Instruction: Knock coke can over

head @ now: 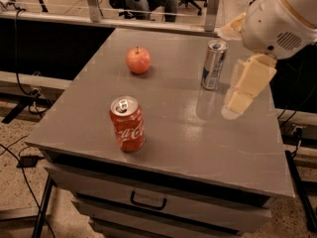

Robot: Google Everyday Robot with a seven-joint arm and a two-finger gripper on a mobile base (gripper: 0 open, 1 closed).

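The coke can point(127, 123), red with white script and a silver top, stands upright on the grey table point(198, 143), near its front left. My gripper point(234, 108) hangs over the table's right side, just right of a slim silver-and-blue can point(214, 64). It is well to the right of the coke can and not touching it. The white arm housing point(277, 16) fills the upper right corner.
A red apple point(138, 60) lies at the back left of the table. The table has a drawer with a black handle point(147, 201) at the front. Cables lie on the floor at left. A rail and office chairs stand behind the table.
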